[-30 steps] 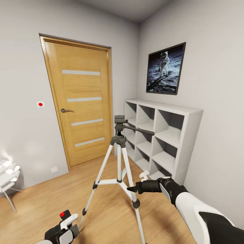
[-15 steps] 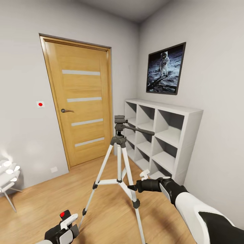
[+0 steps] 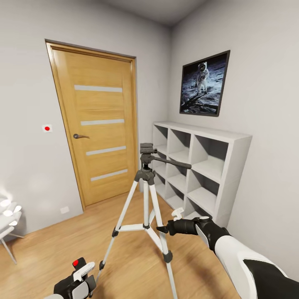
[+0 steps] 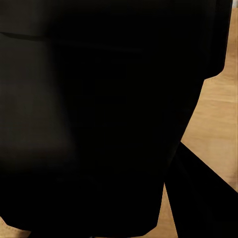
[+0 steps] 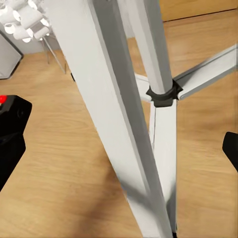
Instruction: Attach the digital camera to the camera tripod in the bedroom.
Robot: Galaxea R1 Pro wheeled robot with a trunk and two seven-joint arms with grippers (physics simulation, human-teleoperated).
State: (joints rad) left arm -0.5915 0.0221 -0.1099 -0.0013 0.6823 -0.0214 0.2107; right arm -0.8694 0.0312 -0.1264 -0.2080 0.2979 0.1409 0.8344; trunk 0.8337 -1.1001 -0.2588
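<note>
The camera tripod (image 3: 146,178) stands on the wood floor in the middle of the head view, its dark head (image 3: 146,150) bare and the pan handle (image 3: 173,162) pointing right. My right gripper (image 3: 164,229) is open beside the tripod's near right leg (image 5: 124,134), which looms close in the right wrist view. At the bottom left, my left gripper (image 3: 81,275) is shut on the black digital camera (image 3: 66,285) with a red button. The camera's dark body (image 4: 99,114) blocks most of the left wrist view.
This is the bedroom corner: an oak door (image 3: 99,124) in the far wall, a white cube shelf (image 3: 199,166) along the right wall, an astronaut picture (image 3: 203,83) above it. A white chair-like thing (image 3: 8,216) sits at the left edge. Plank floor (image 3: 62,232) surrounds the tripod.
The whole picture has shifted slightly, so the camera has moved a little. Both grippers keep the same pose and the tripod stands as before.
</note>
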